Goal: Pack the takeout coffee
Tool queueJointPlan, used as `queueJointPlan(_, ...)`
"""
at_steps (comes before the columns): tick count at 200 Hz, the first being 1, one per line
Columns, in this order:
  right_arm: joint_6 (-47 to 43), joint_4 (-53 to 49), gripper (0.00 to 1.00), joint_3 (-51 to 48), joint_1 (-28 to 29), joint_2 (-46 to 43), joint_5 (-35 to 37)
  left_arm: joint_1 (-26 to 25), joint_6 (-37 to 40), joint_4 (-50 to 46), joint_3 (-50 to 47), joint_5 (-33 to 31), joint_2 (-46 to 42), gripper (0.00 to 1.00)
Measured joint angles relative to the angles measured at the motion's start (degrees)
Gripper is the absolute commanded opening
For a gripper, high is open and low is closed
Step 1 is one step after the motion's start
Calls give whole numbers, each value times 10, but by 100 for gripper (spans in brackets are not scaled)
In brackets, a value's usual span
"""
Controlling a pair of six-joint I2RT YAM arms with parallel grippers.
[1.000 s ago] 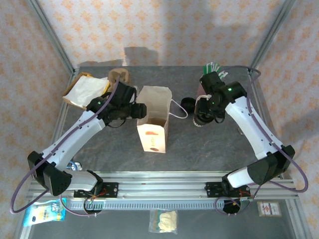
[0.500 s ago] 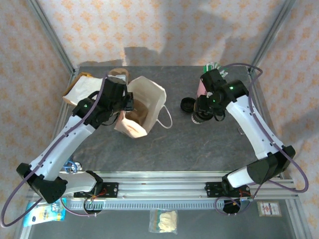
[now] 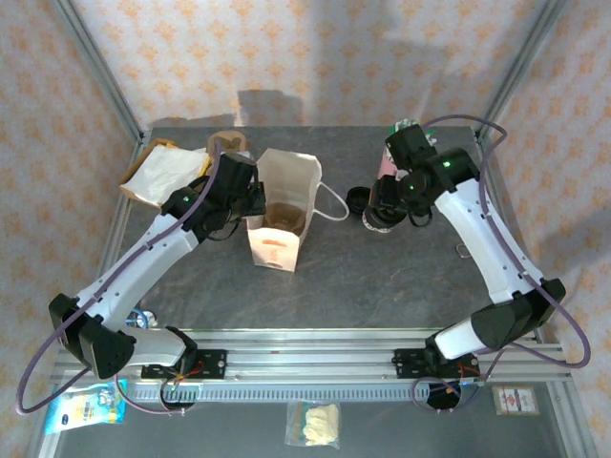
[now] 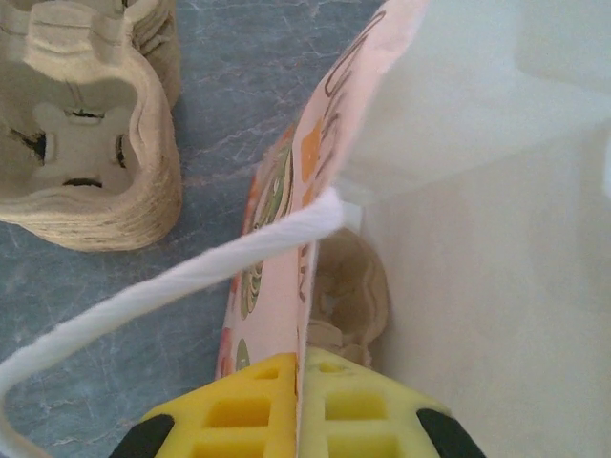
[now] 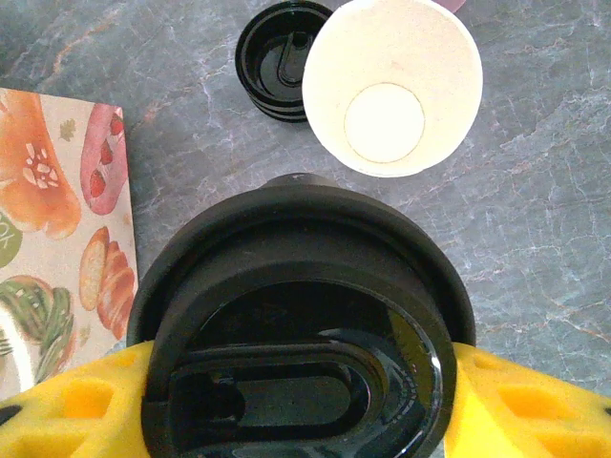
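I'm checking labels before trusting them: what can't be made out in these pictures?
Takeout coffee: right wrist view, its lid hides the cup wall.
Right gripper: same view, pads cut by the bottom edge.
Paper bag: top view, its walls hide most of the inside.
Packet at the near edge: top view, print too small.

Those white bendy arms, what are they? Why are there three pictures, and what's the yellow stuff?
They are two robot arms bolted to a grey table. The big picture looks down from above. The other two come from little cameras on each wrist, so the yellow bits are each arm's own fingers. The left gripper pinches the wall of a paper bag. The right gripper holds the takeout coffee; you see its black lid from above. Nearby on the table are an open white cup, loose black lids and cardboard cup trays.
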Motion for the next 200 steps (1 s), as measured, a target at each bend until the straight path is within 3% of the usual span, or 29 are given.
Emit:
queueJointPlan(11,0,0,59,7,0,2,0,0,-3,0,10,10,9,0)
queueJointPlan(41,0,0,58,28,-2,14,-4,0,-16,1,18,36,24,15)
queueJointPlan(81,0,0,58,69,-12,42,-10,0,-31,1,19,52,23,19)
queueJointPlan(94,0,0,58,85,-13,50,-13,0,-34,1,19,57,23,28)
queueJointPlan(116,0,0,58,106,-13,58,-17,0,-45,2,19,70,23,52)
queueJointPlan(144,0,0,58,126,-16,67,-20,0,-58,1,19,73,17,65)
queueJointPlan(200,-2,-1,56,189,-23,111,-28,3,-58,-9,71,32,-6,70)
